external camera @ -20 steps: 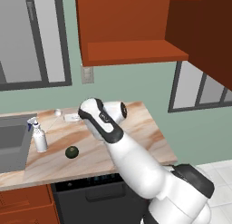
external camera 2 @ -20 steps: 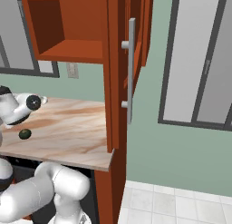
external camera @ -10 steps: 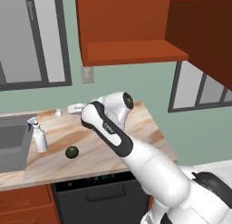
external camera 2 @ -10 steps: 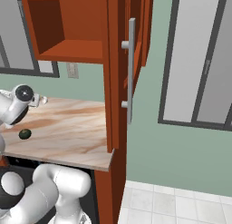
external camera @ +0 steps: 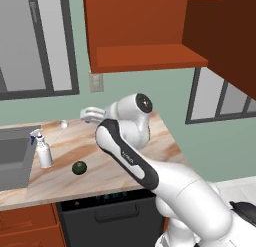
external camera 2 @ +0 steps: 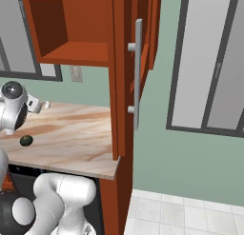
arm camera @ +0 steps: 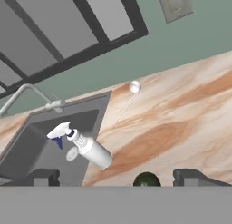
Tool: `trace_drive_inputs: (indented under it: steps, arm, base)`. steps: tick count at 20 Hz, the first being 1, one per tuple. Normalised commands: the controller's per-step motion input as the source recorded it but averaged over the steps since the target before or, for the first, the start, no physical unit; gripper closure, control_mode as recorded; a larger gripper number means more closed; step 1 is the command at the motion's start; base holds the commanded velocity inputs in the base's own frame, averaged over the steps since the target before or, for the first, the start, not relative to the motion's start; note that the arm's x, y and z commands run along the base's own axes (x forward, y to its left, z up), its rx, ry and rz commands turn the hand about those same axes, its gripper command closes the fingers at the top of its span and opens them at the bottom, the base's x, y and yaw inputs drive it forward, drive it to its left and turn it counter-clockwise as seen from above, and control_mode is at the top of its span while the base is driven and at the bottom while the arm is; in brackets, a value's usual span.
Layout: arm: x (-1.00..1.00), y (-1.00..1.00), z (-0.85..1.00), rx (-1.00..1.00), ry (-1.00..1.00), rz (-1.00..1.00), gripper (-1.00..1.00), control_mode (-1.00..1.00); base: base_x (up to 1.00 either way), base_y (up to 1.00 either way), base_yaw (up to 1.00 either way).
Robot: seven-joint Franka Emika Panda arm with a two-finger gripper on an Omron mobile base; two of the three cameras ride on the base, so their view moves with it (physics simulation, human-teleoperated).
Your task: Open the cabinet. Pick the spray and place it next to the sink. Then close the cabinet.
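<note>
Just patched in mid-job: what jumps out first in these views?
The cabinet hangs wide open above the counter, its door swung out toward the right base camera, shelf bare. The spray stands upright on the counter right beside the sink, with a dark green ball close by. The gripper is open and holds nothing.

The arm (external camera: 165,186) consists of smooth, glossy white rounded link housings. A black band runs along the forearm link, carrying small illegible white lettering. A circular dark grey joint cap (external camera: 144,103) with a lighter centre closes the wrist housing; the same cap (external camera 2: 13,90) appears as a dark disc in the right base view. Dark rounded joint sections sit low near the base. The gripper (external camera: 91,114) is pale grey-white, with two small dark fingertips (arm camera: 45,176).
</note>
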Motion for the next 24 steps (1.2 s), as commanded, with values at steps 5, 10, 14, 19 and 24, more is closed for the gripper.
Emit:
trace_drive_inputs:
  steps: [5,10,14,19,24]
  arm:
    - [-0.19,-0.31,0.21,-0.01,0.16,-0.19,-1.00,-1.00]
    - [-0.23,-0.35,0.19,0.00,0.15,-0.17,-1.00,-1.00]
    - [-0.32,-0.34,0.18,0.00,0.12,-0.15,-1.00,-1.00]
    - [-0.33,-0.37,0.19,0.00,0.07,-0.12,-1.00,-1.00]
    - [-0.38,-0.37,0.18,0.00,0.01,-0.10,-1.00,-1.00]
  base:
    - [0.00,0.00,0.00]
    - [0.00,0.00,0.00]
    - [0.00,0.00,0.00]
    - [0.00,0.00,0.00]
    - [0.00,0.00,0.00]
